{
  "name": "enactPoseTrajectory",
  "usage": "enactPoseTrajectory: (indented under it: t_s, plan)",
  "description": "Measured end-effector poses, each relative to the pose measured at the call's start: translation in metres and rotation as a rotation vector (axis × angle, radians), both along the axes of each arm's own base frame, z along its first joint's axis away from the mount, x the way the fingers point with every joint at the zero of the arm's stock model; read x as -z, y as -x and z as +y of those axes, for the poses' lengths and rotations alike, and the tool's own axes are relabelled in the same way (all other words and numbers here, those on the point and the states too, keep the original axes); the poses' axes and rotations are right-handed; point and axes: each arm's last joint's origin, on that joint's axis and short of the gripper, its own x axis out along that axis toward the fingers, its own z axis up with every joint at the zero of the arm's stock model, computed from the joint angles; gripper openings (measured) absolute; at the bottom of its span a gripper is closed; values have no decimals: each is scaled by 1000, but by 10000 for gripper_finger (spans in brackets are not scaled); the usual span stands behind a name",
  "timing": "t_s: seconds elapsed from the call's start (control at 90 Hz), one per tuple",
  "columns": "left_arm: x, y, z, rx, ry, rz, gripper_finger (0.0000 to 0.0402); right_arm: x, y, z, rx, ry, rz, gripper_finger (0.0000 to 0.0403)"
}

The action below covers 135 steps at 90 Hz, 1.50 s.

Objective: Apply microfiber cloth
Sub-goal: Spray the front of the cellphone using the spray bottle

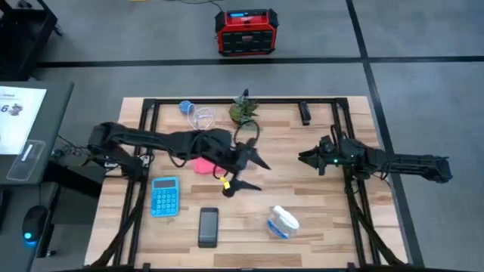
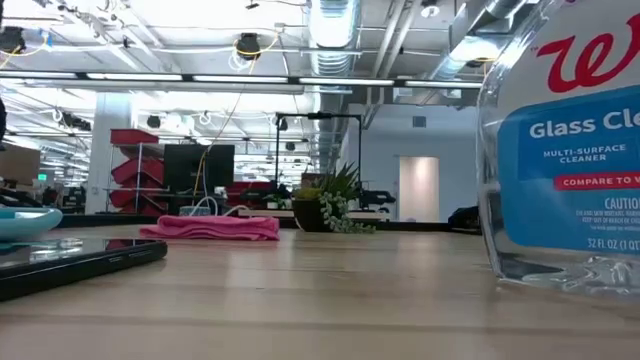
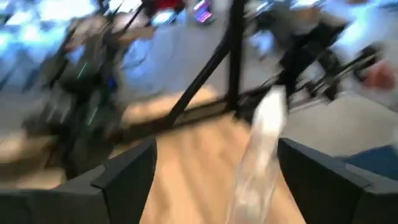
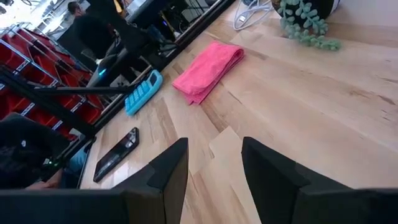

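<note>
The pink microfiber cloth lies folded flat on the wooden table, left of centre, partly under my left arm in the high view; the low view shows it too. My left gripper hovers open just right of the cloth, holding nothing. Its wrist view is blurred, with the open fingers framing the clear bottle farther off. My right gripper stands open at the table's right half, pointing toward the cloth; nothing is between its fingers.
A light blue calculator and a black phone lie near the front left. A glass cleaner bottle lies near the front, right of centre. A small plant and a cable sit at the far edge.
</note>
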Motion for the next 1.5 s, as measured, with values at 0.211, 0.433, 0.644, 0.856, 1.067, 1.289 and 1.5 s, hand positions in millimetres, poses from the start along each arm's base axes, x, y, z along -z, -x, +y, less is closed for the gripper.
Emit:
enactPoseTrajectory:
  t_s: [0.211,0.433,0.644,0.856,1.067,1.289,1.5]
  plan:
    - [46,56,8,-187,116,-69,305,0,0,0,0,0,0,139]
    - [90,99,8,-342,187,-159,305,-2,-1,-1,41,-9,-31,139]
    - [103,113,6,-415,173,-137,305,-35,-6,-1,54,40,-363,139]
    - [95,118,7,-419,160,-174,305,-63,-34,1,-8,257,-331,139]
    - [81,132,10,-458,148,-213,305,-73,-104,-7,-60,389,-86,139]
    - [75,151,9,-533,150,-180,305,-67,-190,-15,-177,501,46,139]
    - [71,169,3,-625,134,-170,305,-52,-259,-23,-213,493,150,140]
